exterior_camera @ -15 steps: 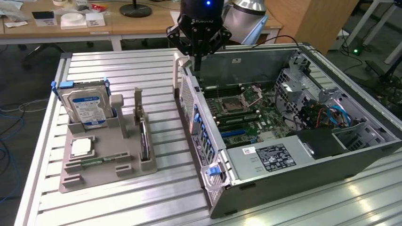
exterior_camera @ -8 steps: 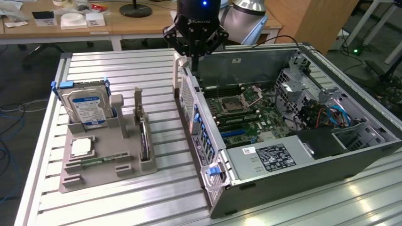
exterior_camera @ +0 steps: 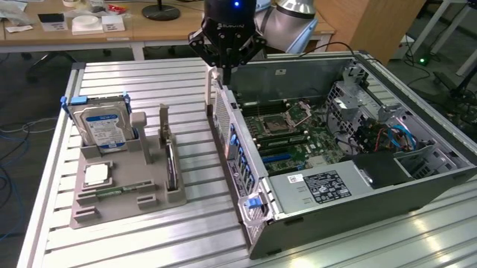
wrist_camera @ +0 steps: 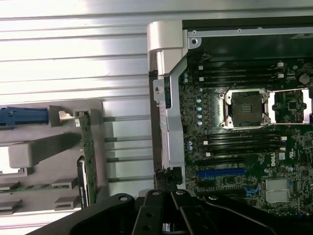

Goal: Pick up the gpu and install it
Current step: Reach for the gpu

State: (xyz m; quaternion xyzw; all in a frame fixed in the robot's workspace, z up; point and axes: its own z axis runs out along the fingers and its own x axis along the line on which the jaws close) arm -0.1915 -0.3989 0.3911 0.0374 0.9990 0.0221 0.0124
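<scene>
Black linkage fingers [exterior_camera: 223, 56], white lettering [exterior_camera: 231, 26], blue light [exterior_camera: 235, 4]; silver-grey arm [exterior_camera: 292, 19].

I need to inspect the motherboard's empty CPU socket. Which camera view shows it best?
The wrist view: the CPU socket faces the camera squarely, unobstructed. The exterior view shows the CPU socket at a slant.

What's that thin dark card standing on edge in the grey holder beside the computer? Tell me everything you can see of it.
That is the gpu, a thin circuit card seen nearly edge-on. It stands on its long edge in a slot of the grey holder, between two grey uprights, on the side toward the computer case. From the wrist view its board edge looks green, with a dark rounded part, probably a fan, on one face. Only the holder touches it.
</scene>
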